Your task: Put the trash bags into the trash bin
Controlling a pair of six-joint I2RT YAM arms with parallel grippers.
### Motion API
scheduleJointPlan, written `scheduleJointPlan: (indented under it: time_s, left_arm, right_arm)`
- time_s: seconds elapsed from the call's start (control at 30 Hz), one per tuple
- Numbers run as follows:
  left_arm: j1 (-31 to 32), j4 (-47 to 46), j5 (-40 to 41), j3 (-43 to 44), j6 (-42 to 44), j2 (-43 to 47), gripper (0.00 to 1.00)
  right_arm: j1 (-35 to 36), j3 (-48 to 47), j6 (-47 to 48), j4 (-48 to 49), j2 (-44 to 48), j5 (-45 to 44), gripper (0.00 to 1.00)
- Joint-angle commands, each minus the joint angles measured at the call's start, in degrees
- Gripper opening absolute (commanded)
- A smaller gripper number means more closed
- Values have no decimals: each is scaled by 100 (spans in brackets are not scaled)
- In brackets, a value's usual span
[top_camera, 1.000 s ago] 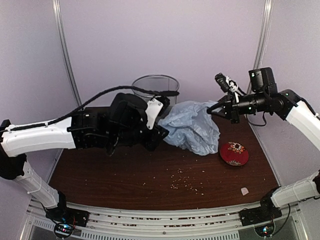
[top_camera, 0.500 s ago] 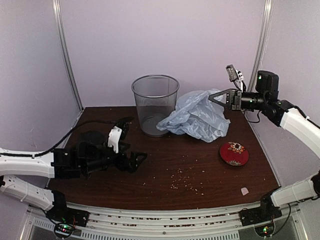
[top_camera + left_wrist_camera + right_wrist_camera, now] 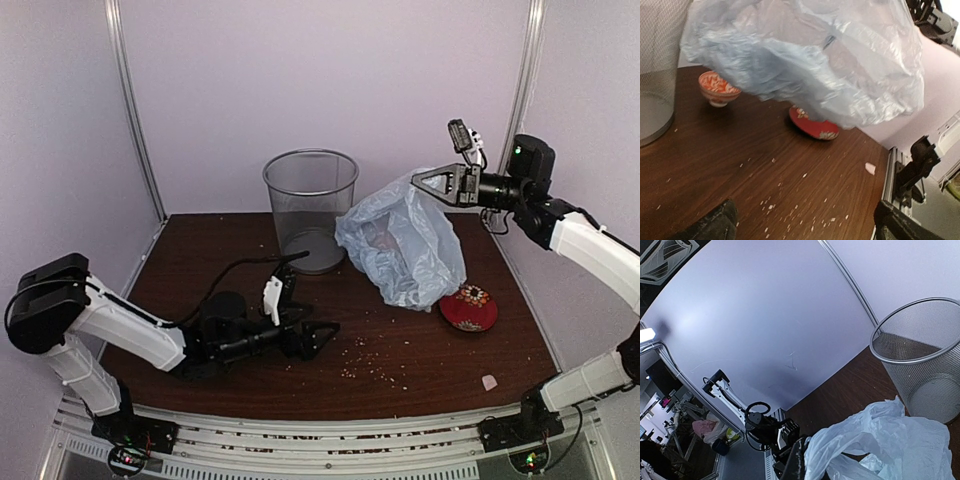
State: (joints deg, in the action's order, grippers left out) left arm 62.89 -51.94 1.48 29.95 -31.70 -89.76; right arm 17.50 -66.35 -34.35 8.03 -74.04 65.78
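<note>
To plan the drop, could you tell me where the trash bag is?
Top view: the trash bag hangs from the right gripper, right of the trash bin, near the red dish.

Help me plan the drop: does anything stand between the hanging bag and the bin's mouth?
Nothing visible does. The trash bag hangs from the right gripper just right of the trash bin, whose mouth is open. The bag's bottom hangs below the rim, so it likely needs lifting.

red dish (image 3: 468, 308), sm patterned bowl (image 3: 717, 88), crumbs (image 3: 375, 364) on tbl (image 3: 200, 250)
</note>
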Motion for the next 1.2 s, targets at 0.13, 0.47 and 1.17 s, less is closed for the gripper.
scheduleJointPlan:
  time_s: [0.13,0.47,1.17]
  left_arm:
    - [-538,-2982,-737,1144,-1269,-1767,98]
    - [-1253,-4126,-1597,2380,-2591,-3295,94]
    - [-1104,-2154,-1964,3992,-2231,-3817,19]
  right_arm:
    - [-4,-221,249,-224,221,39,0]
    - [-6,-49,489,-535,359,342,0]
    - [26,207,248,-158,539,672,0]
